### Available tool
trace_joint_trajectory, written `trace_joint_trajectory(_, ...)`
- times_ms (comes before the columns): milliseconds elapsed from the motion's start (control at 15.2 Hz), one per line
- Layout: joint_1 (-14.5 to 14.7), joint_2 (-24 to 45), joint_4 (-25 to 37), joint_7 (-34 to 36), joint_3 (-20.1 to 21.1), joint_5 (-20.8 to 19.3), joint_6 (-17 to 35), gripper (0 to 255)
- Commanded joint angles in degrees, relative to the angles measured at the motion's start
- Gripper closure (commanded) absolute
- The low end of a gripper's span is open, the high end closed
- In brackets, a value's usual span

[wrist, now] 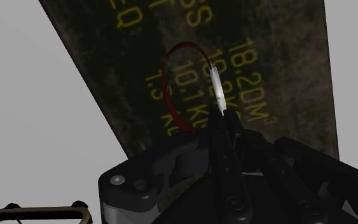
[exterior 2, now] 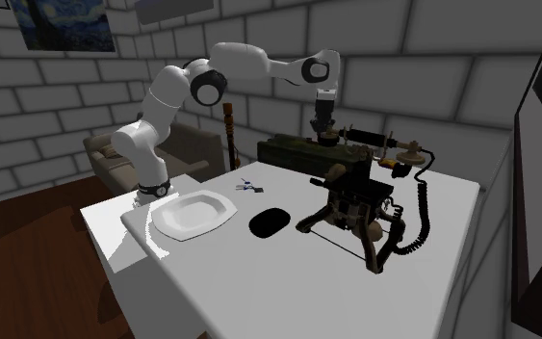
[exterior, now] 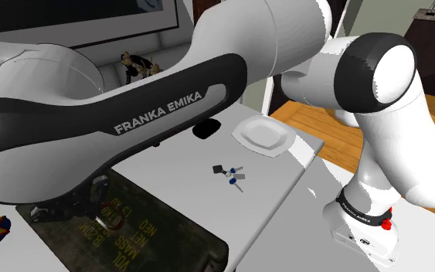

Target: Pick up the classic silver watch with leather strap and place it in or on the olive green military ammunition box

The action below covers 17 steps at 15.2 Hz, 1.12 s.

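Gripper: you'll find the gripper (exterior 2: 327, 138) over the box (exterior 2: 283, 152), at the far edge of the tabletop (exterior 2: 259, 279) in the second exterior view.
Fingers: your fingers (wrist: 225, 153) are drawn in narrow, clasping the watch (wrist: 217, 89) by its silver case, which you see edge-on at their tips.
Watch: it is in your grip, its red-brown strap looping out to one side of the case. It hangs over the box's lettered top; you cannot tell whether it touches that top.
Box: dark olive with yellow stencilled letters. In the shoulder view the box (exterior: 161, 247) lies at the lower left, under your arm.
Plate: the white plate (exterior: 263, 137) sits on the tabletop (exterior: 177, 166), well apart from the box.
Keys: the keys (exterior: 231, 176) lie between the plate and the box in the shoulder view, touching neither.
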Motion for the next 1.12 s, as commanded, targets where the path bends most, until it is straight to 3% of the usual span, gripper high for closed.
trace_joint_trajectory(0, -0.1, 0.0, -0.2, 0.0, 0.0, 0.0, 0.1, 255)
trace_joint_trajectory(264, 0.0, 0.0, -0.2, 0.0, 0.0, 0.0, 0.1, 255)
trace_joint_trajectory(330, 0.0, 0.0, -0.2, 0.0, 0.0, 0.0, 0.1, 0)
trace_joint_trajectory(660, 0.0, 0.0, -0.2, 0.0, 0.0, 0.0, 0.1, 0)
trace_joint_trajectory(924, 4.1, 2.4, 12.0, -1.6, -0.6, -0.6, -8.8, 0)
trace_joint_trajectory(1056, 4.1, 2.4, 12.0, -1.6, -0.6, -0.6, -8.8, 0)
